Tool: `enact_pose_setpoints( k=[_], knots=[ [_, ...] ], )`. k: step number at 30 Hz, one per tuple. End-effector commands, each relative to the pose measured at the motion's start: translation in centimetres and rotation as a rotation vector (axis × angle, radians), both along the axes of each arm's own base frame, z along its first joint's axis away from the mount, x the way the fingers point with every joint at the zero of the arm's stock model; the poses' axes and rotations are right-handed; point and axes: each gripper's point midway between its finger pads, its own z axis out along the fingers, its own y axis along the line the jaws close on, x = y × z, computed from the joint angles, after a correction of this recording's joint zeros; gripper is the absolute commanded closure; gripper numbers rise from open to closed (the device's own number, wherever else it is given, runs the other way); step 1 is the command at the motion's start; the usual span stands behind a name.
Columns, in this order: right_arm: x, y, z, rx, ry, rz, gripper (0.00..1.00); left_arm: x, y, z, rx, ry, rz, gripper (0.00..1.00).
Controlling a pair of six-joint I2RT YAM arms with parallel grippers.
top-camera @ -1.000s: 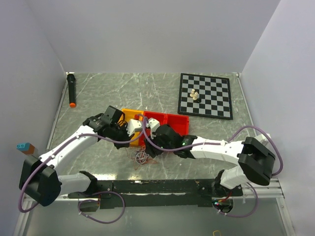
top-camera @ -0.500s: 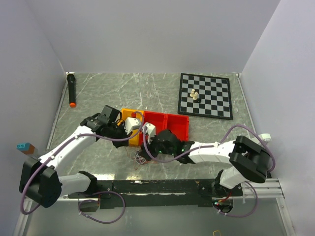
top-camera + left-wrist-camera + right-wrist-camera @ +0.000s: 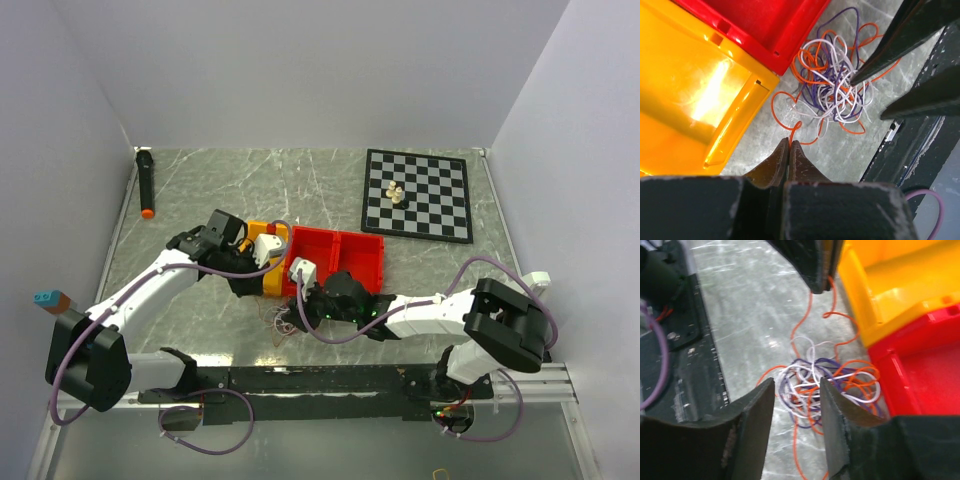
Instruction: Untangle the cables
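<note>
Since a second ago the right arm has swung left and nearer, so its wrist now sits over the cables [image 3: 288,322]. The left arm has barely moved.

Hard to see: from the top camera the clump is a small smear just near of the bins, half covered by the right wrist. The left fingers are lost there against the yellow bin [image 3: 272,285]. Which strands cross which I cannot sort out in any view.

Left gripper [image 3: 789,142]: jaws pressed together on one orange strand. That strand runs from its tips down to the clump [image 3: 832,90].

Right gripper [image 3: 797,385]: jaws about half apart and holding nothing. The clump [image 3: 825,385] shows in the gap between the fingers and partly behind the right one. In the left wrist view its tips reach the clump's right side. I cannot tell whether they touch it.

Containers: the cables lie on the table outside both bins, just near of the corner where the yellow bin meets the red bin [image 3: 340,255]. The visible bin floors are bare plastic. The chessboard [image 3: 440,215], far right, carries a few pieces [image 3: 396,194].
</note>
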Motion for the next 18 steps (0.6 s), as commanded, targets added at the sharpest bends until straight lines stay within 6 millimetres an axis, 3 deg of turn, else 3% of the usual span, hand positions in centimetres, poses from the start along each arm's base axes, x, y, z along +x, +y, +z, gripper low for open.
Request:
enact_pose_setpoints(
  k=[1, 8, 13, 18],
  knots=[
    [2.1, 0.6, 1.8, 0.041, -0.089, -0.075, 0.56, 0.3, -0.9, 2.0, -0.057, -0.018, -0.014, 0.99],
    [3.2, 0.6, 1.3, 0.005, -0.122, -0.109, 0.62, -0.1, -0.8, 2.0, -0.056, -0.003, -0.025, 0.99],
    [3.4, 0.6, 0.5, -0.042, -0.158, -0.12, 0.51, -0.2, -0.7, 1.9, -0.051, -0.008, -0.025, 0.99],
    [2.7, 1.0, -0.1, -0.065, -0.162, -0.088, 0.48, -0.1, -0.5, 1.8, -0.041, -0.012, -0.022, 0.99]
  ],
)
